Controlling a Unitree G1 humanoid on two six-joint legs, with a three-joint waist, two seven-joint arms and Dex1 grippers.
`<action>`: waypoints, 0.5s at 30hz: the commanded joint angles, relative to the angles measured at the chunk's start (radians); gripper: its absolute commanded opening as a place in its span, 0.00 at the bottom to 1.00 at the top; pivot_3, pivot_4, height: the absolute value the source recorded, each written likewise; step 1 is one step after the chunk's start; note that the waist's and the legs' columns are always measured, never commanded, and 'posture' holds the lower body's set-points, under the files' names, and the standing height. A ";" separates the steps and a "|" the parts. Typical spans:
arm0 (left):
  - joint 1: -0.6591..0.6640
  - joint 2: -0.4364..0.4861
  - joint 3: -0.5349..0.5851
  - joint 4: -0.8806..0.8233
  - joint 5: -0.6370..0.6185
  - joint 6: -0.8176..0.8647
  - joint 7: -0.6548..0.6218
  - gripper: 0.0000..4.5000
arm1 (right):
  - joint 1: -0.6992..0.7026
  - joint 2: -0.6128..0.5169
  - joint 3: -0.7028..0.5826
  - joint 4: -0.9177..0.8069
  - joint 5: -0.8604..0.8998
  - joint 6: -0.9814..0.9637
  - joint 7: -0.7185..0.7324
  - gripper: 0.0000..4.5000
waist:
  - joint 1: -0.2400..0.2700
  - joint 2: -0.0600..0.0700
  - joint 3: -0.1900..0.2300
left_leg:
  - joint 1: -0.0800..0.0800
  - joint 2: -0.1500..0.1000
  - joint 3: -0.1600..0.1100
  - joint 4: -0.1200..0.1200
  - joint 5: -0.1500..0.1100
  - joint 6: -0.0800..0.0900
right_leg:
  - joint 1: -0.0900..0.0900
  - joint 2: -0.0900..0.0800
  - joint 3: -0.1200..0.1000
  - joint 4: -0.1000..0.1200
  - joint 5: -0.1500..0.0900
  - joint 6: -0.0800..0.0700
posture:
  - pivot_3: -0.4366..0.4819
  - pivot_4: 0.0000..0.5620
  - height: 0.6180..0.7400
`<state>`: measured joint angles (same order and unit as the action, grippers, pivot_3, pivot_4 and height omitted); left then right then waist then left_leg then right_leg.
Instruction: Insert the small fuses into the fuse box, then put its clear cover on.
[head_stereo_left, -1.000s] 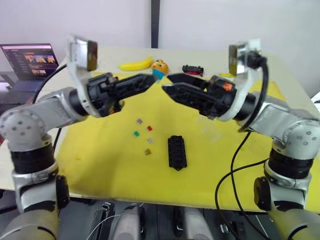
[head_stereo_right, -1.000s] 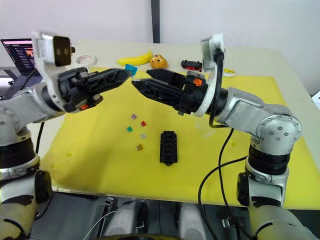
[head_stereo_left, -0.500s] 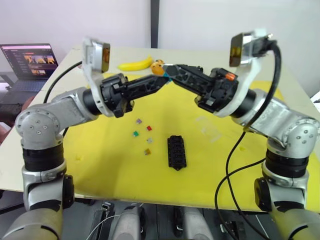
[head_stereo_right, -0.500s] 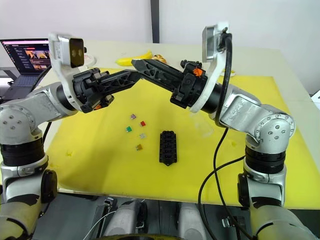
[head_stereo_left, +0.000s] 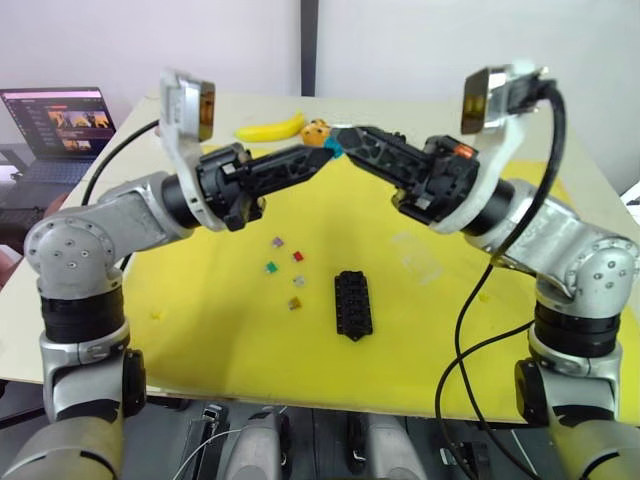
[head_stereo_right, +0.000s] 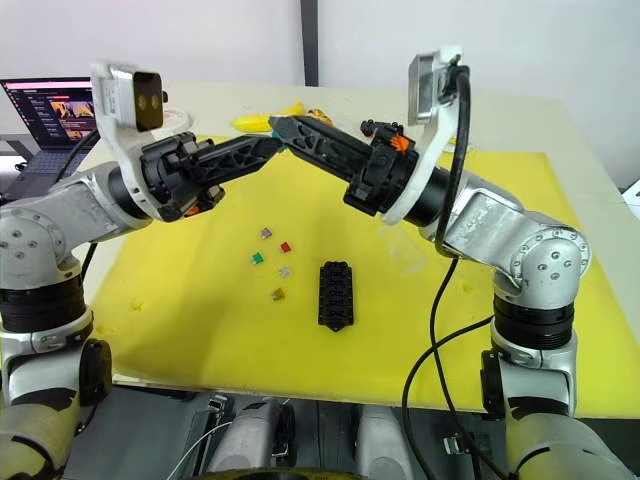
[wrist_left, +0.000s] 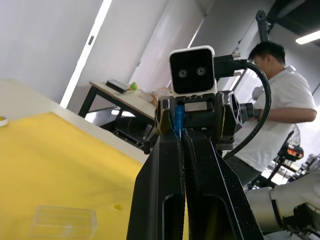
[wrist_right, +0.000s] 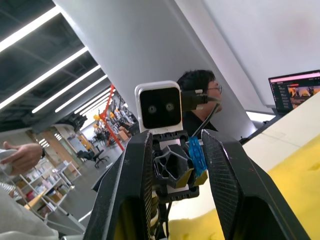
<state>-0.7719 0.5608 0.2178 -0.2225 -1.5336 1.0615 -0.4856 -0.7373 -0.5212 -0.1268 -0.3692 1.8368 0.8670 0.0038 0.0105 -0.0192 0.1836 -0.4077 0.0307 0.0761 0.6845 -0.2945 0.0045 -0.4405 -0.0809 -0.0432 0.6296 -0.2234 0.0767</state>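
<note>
A blue fuse (head_stereo_left: 335, 150) hangs in the air above the yellow mat, pinched in the tips of my left gripper (head_stereo_left: 322, 158), which is shut on it. My right gripper (head_stereo_left: 337, 135) meets it tip to tip. In the right wrist view its fingers (wrist_right: 220, 160) stand closed in around the left fingertips and the blue fuse (wrist_right: 195, 155), which touches one finger. Several small fuses (head_stereo_left: 298, 256) in grey, red, green and amber lie loose on the mat. To their right lies the black fuse box (head_stereo_left: 353, 303). The clear cover (head_stereo_left: 418, 255) lies flat farther right.
The yellow mat (head_stereo_left: 220, 330) covers most of the table. At its far edge are a banana (head_stereo_left: 272, 128), an orange toy (head_stereo_left: 318, 130) and a small black-and-red toy car (head_stereo_right: 383, 127). A laptop (head_stereo_left: 58, 120) sits at far left. A person (wrist_left: 280, 115) stands beyond the table.
The grippers came together; the right gripper, wide open and apart a second ago, has closed around the blue fuse at the left gripper's tip. Little has moved in the last half second.
</note>
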 joint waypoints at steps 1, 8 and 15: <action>-0.023 -0.009 0.032 -0.034 -0.046 -0.042 0.030 0.00 | 0.015 -0.015 -0.019 -0.022 0.045 -0.023 -0.007 0.36 | 0.001 0.000 0.000 | 0.000 0.000 0.000 0.000 0.000 0.000 | 0.000 0.000 0.000 0.000 0.000 0.000 | 0.48 0.27 0.98; -0.031 -0.019 0.029 -0.027 -0.084 -0.070 0.066 0.00 | 0.025 0.005 -0.006 -0.037 0.067 -0.063 -0.034 0.36 | -0.001 0.000 0.000 | 0.000 0.000 0.000 0.000 0.000 0.000 | 0.000 0.000 0.000 0.000 0.000 0.000 | 0.48 0.27 0.98; -0.027 -0.020 0.023 -0.029 -0.095 -0.086 0.080 0.00 | 0.028 0.013 0.008 -0.051 0.069 -0.081 -0.041 0.36 | 0.000 0.000 0.000 | 0.000 0.000 0.000 0.000 0.000 0.000 | 0.000 0.000 0.000 0.000 0.000 0.000 | 0.48 0.27 0.98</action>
<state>-0.7785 0.5408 0.2233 -0.2293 -1.6049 0.9952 -0.4063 -0.7067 -0.5158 -0.1154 -0.3896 1.8871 0.8052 -0.0342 0.0106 -0.0192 0.1836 -0.4076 0.0307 0.0762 0.6845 -0.2945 0.0044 -0.4404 -0.0807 -0.0429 0.6297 -0.2234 0.0767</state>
